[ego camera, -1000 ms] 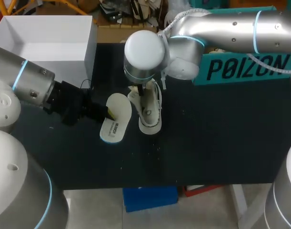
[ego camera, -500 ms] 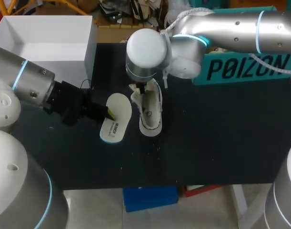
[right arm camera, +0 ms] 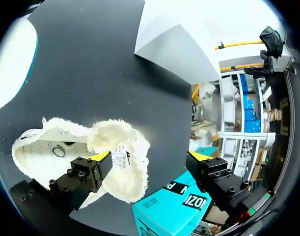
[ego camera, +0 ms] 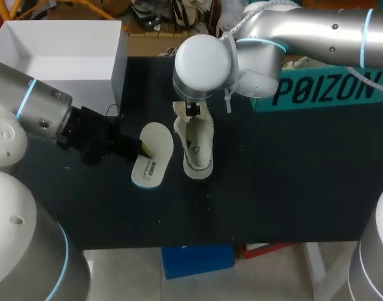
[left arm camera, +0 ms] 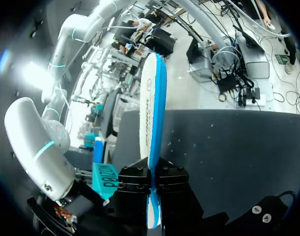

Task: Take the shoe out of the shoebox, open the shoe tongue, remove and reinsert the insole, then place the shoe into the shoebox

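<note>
step: insole is out and the shoe is on the table, so I judge I'm between removing and reinserting the insole.
insole (ego camera: 152, 153): left of centre in the head view, just beside the shoe and not touching it. The left wrist view shows it edge-on (left arm camera: 152, 113), sticking out ahead of the fingers. I can't tell whether its far end rests on the table (ego camera: 272, 188).
left gripper (ego camera: 141, 147): clamped on the near edge of the insole, which sits pinched between the two black finger blocks (left arm camera: 152, 169).
shoe (ego camera: 195, 147): centre of the head view, sole down, opening up, fleecy lining showing (right arm camera: 66, 142), tongue pulled open.
right gripper (ego camera: 191, 113): above the top end of the shoe. Its fingers are spread wide (right arm camera: 150, 160), one yellow tip against the fleecy tongue, the other well apart over bare table. It is holding nothing.
shoebox (ego camera: 116, 69): white, open, upper left of the head view, well apart from the shoe.
teal box (ego camera: 323, 88): upper right, behind my right arm.
next move: probably keep the tongue back with the right gripper, then swing the insole over the opening and slide it in toe end first.
risk: the insole is thin and may buckle against the lining.
</note>
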Controlling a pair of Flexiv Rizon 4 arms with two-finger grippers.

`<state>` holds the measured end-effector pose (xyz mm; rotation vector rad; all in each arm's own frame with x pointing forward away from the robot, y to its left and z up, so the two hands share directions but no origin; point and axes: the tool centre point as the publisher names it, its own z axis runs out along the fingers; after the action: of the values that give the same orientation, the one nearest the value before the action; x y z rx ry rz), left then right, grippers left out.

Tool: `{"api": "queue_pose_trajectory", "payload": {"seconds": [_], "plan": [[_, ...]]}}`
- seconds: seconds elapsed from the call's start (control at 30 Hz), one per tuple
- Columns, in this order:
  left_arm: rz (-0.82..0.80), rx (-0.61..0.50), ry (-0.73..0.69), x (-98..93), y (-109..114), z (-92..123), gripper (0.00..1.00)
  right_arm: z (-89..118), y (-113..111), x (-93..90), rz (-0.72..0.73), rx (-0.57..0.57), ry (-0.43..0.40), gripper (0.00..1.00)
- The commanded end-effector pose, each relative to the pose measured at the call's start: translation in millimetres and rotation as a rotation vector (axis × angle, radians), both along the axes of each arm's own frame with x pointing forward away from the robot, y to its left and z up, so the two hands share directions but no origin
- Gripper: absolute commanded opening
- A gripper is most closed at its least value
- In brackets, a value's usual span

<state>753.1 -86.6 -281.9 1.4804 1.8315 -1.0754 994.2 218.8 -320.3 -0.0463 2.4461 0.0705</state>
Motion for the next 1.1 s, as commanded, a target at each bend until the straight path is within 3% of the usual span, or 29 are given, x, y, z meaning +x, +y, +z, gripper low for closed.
{"api": "queue_pose_trajectory", "payload": {"seconds": [0.03, 0.23, 0.43, 0.77, 1.1], "plan": [[0.002, 0.0, -0.005, -1.0, -0.1, -0.5, 0.0, 20.8, -12.1, -16.4, -0.031, -0.01, 0.004, 1.0], [0.002, 0.0, -0.005, -1.0, -0.1, -0.5, 0.0, 40.0, -24.7, -35.1, -0.16, 0.118, 0.05, 1.0], [0.002, 0.0, -0.005, -1.0, -0.1, -0.5, 0.0, 59.5, -32.9, -68.8, -0.277, 0.296, 0.057, 1.0], [0.002, 0.0, -0.005, -1.0, -0.1, -0.5, 0.0, 81.7, -48.2, -128.9, -0.311, 0.404, 0.014, 1.0], [0.002, 0.0, -0.005, -1.0, -0.1, -0.5, 0.0, 93.8, -66.6, -183.4, -0.39, 0.531, 0.048, 1.0]]}}
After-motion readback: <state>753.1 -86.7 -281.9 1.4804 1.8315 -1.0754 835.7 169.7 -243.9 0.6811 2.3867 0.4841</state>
